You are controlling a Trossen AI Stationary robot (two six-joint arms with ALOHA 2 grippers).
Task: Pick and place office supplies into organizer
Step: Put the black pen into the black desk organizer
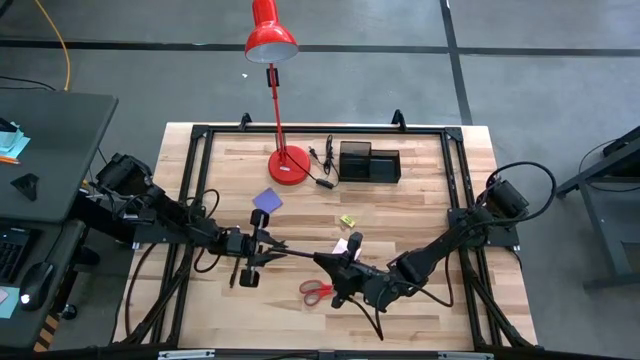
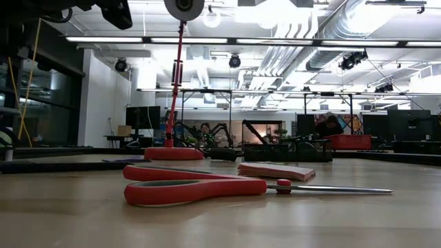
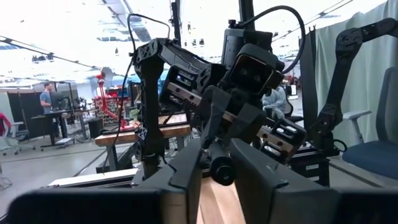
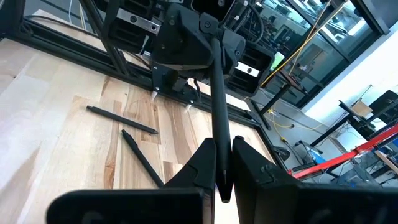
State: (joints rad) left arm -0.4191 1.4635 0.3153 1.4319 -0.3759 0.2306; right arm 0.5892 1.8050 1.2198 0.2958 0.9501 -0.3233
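Nearest the front edge of the pale wooden table (image 1: pixel 420 200), red-handled scissors (image 1: pixel 316 291) lie flat with their blades toward the right, just left of the right gripper (image 1: pixel 322 260). That gripper's fingers are pressed together on one end of a thin dark pen (image 1: pixel 296 254), which runs level above the table toward the left gripper (image 1: pixel 268 248). The right wrist view shows the pen rising from between the right fingers (image 4: pixel 198 163) into the left gripper's body. The left fingers (image 3: pixel 186 171) flank the pen's round end closely, though I cannot tell whether they have yet pinched it. This looks like a hand-over between the arms in mid-air, probably so the pen can be regripped before it is dropped in.

Two more dark pens (image 4: pixel 122 119) lie on the wood under the left arm. A pink square note pad (image 1: pixel 341 245) sits just behind the right gripper, a tiny yellow piece (image 1: pixel 347 221) a little farther back, and a purple-blue square pad (image 1: pixel 267 200) farther back on the left.

Farthest, the small black organizer tray (image 1: pixel 369 163) stands near the far edge, just right of the red desk lamp (image 1: pixel 283 160) and its cord. Bare wood lies between the grippers and the tray, so the way is open; the lamp stem and the black frame rail behind the tray are the obstacles.
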